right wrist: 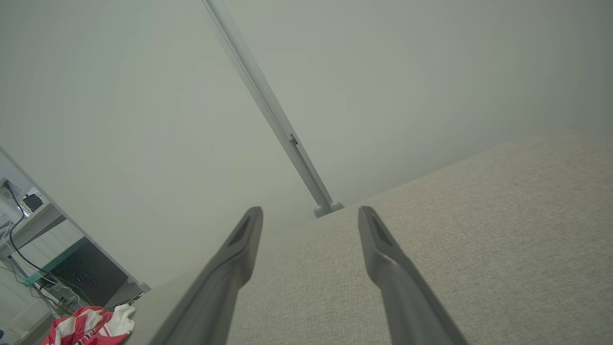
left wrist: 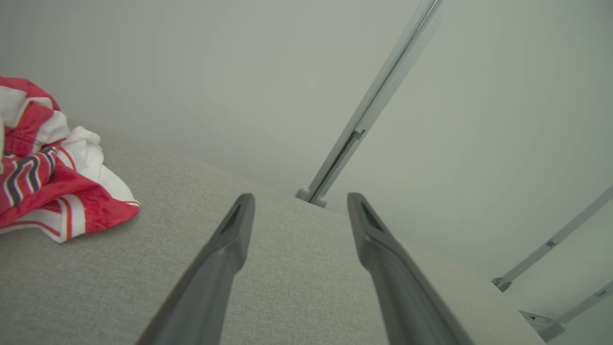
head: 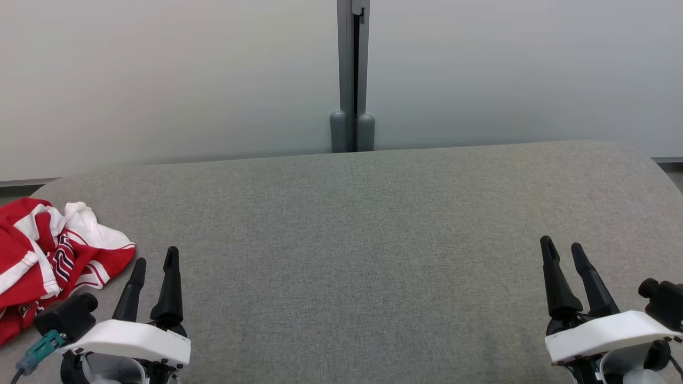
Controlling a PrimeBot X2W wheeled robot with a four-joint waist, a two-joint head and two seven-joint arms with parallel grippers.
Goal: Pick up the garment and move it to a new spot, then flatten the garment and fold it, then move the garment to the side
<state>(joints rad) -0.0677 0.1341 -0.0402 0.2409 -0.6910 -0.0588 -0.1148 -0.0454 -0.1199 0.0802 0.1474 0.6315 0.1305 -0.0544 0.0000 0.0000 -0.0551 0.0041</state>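
A crumpled red and white garment (head: 50,256) with dark striped lettering lies bunched at the far left edge of the grey fabric surface (head: 352,240). It also appears at the left of the left wrist view as the garment (left wrist: 52,172) and far off in the right wrist view as the garment (right wrist: 91,326). My left gripper (head: 156,261) hovers open just right of the garment, not touching it. At the lower right my right gripper (head: 563,248) is open too, with nothing between its fingers.
A pale wall panel runs behind the surface, split by a grey vertical post (head: 352,74) with two rounded feet. The surface has rounded back corners. A desk with cables (right wrist: 28,225) stands beyond the left end.
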